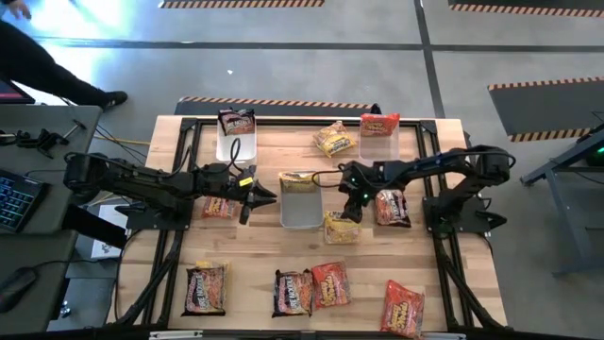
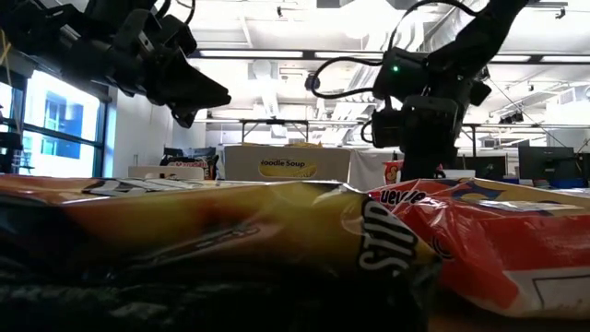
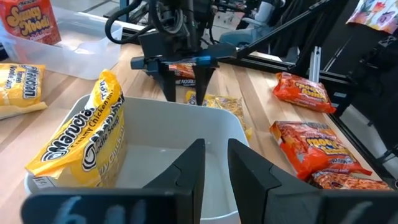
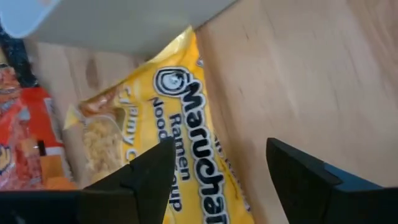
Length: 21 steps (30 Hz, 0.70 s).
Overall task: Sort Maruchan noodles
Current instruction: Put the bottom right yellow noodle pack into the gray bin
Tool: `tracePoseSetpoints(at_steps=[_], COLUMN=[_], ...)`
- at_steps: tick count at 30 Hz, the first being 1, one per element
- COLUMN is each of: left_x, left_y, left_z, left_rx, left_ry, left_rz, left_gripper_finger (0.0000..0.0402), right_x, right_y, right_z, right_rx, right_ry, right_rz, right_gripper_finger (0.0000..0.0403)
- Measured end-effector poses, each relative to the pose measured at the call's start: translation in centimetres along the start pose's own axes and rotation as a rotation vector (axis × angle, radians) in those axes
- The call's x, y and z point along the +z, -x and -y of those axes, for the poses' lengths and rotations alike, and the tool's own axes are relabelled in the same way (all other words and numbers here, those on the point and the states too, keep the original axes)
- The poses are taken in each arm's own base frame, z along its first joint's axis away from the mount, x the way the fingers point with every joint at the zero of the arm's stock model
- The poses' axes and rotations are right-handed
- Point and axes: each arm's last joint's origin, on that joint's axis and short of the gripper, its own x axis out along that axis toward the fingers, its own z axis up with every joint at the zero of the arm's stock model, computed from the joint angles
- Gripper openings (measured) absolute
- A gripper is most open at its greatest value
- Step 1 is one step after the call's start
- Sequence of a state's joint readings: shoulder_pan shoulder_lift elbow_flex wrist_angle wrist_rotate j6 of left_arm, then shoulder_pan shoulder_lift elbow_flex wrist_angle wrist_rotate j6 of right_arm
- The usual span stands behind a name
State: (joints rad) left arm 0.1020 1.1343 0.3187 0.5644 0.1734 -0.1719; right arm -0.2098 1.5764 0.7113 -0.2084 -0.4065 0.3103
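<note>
Maruchan noodle packets lie scattered on the wooden table. My right gripper (image 1: 351, 215) (image 4: 217, 180) is open and points down over a yellow packet (image 1: 340, 229) (image 4: 186, 124) lying flat beside the middle clear bin (image 1: 300, 219). Its fingers straddle the packet's edge without visibly touching it. My left gripper (image 1: 262, 198) (image 3: 216, 168) is nearly closed and empty at the bin's left side, above its rim (image 3: 186, 106). Another yellow packet (image 3: 87, 137) stands on edge inside that bin, leaning on its far wall. A dark packet (image 1: 236, 121) sits in the far-left bin and a red one (image 1: 379, 123) in the far-right bin.
Loose packets include a yellow one (image 1: 335, 139) at the far side, a red one (image 1: 219, 206) under the left arm and a red-brown one (image 1: 392, 208) under the right arm. Two dark packets (image 1: 205, 288) (image 1: 293, 293) and two red ones (image 1: 330, 283) (image 1: 403, 307) lie near the front edge.
</note>
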Motion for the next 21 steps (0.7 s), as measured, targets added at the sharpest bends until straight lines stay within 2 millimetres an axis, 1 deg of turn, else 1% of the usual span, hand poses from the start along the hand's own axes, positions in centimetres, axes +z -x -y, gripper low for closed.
tracePoseSetpoints(at_steps=[4,7,11,17,21], left_x=[0.0,0.0,0.0,0.0,0.0], left_y=[0.0,0.0,0.0,0.0,0.0], left_z=[0.0,0.0,-0.1,-0.1,-0.1], left_rx=[0.001,0.009,0.034,0.034,0.035], left_ry=[0.0,0.0,0.003,0.016,0.034], left_rz=[0.0,0.002,0.006,0.006,0.006], left_gripper_finger=[0.0058,0.0058,0.0058,0.0058,0.0058], right_x=[-0.4,-0.7,-0.8,-0.7,-0.6], right_y=[-0.2,-0.3,-0.5,-1.2,-1.2], right_z=[0.2,0.3,0.4,0.4,0.3], right_rx=[0.008,0.007,0.021,0.102,0.118], right_ry=[-0.027,-0.046,-0.071,-0.084,-0.072], right_rz=[0.006,0.002,-0.006,-0.023,-0.019], right_gripper_finger=[0.0234,0.0222,0.0191,0.0146,0.01])
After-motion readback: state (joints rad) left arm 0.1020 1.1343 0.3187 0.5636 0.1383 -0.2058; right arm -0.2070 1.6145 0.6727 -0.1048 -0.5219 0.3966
